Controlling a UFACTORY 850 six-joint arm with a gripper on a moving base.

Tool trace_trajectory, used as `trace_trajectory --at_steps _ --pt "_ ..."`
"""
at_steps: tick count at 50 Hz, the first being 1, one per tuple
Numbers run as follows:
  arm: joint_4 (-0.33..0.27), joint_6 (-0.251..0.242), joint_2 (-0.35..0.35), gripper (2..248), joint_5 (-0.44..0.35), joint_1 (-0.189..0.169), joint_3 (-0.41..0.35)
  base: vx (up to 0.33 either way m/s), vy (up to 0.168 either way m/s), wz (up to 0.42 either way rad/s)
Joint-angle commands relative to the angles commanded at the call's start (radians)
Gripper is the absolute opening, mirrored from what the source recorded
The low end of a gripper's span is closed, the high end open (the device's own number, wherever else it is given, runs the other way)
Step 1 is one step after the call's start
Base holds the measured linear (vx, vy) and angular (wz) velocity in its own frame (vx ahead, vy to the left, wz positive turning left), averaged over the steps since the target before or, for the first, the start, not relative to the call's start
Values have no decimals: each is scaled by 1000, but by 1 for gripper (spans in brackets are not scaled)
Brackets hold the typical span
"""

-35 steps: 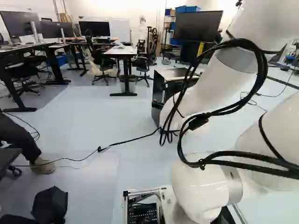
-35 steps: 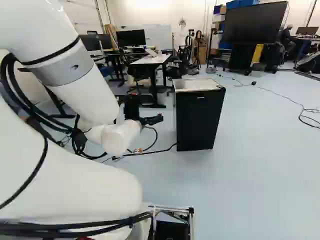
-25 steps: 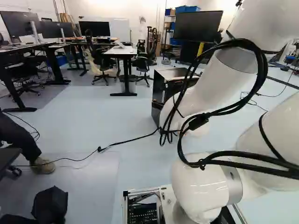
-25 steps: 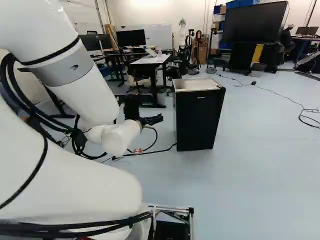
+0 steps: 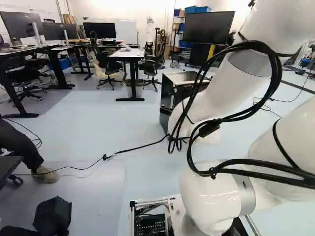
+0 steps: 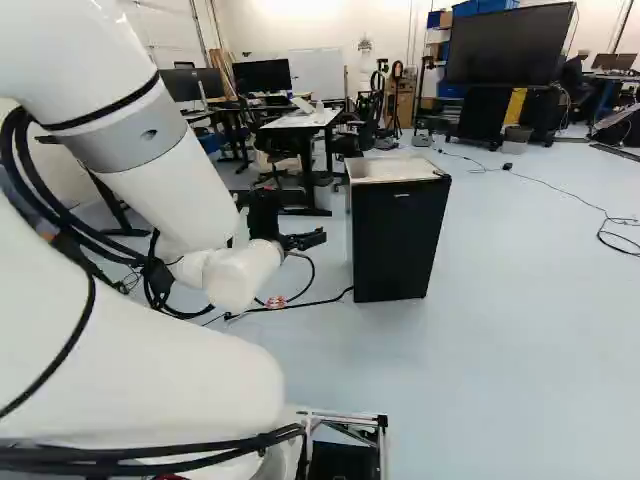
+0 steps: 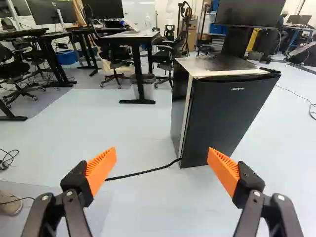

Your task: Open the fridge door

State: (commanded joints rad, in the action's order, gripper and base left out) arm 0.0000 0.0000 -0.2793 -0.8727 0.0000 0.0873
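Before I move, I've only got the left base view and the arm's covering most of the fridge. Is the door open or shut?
Observer: It looks shut. The wrist view shows the fridge door flat against its cabinet.

Operator: Okay. Am I gripping anything?

Observer: No. In the wrist view the end effector is open, its orange pads wide apart.

Operator: Touching the fridge?

Observer: No. In the right base view, a strip of floor shows between them.
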Motion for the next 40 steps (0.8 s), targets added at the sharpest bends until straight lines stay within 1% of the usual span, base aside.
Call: trace_trajectory --at_steps 19,40 --pt "0 0 0 247 0 0 0 26 -3 -11" --pt "0 0 0 247 0 0 0 65 -1 -9"
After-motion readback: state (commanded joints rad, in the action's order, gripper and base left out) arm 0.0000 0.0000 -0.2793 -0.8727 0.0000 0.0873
